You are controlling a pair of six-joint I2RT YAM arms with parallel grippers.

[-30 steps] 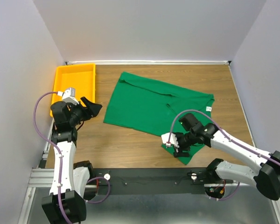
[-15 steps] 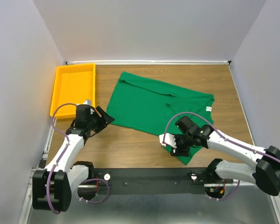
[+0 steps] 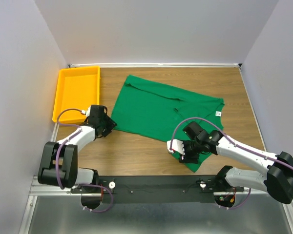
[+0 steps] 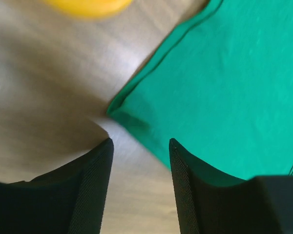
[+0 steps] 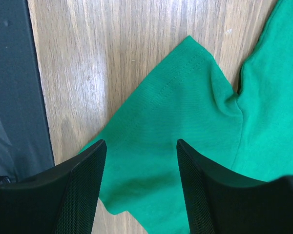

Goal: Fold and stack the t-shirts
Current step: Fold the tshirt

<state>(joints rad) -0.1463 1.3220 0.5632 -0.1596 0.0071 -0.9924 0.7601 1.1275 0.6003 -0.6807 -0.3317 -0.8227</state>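
Observation:
The green t-shirt (image 3: pixel 161 109) lies spread flat on the wooden table, with its white neck tag (image 3: pixel 218 113) at the right. My left gripper (image 3: pixel 107 125) is low at the shirt's near-left corner (image 4: pixel 118 111). It stands open (image 4: pixel 140 146), with bare wood between its fingers and the cloth edge just ahead and under the right finger (image 4: pixel 190 190). My right gripper (image 3: pixel 188 152) hovers open (image 5: pixel 140 144) over the near sleeve (image 5: pixel 171 122), its fingers straddling the cloth without pinching it.
A yellow tray (image 3: pixel 78 90) sits at the back left beside the shirt, and shows as a yellow blur (image 4: pixel 88 5) in the left wrist view. The black rail (image 3: pixel 151 185) runs along the near table edge, close to the sleeve. White walls enclose three sides.
My left arm has dropped and swung right from beside the tray to the shirt's near-left corner, jaws narrowing a little. The right gripper has shifted slightly left over the sleeve.

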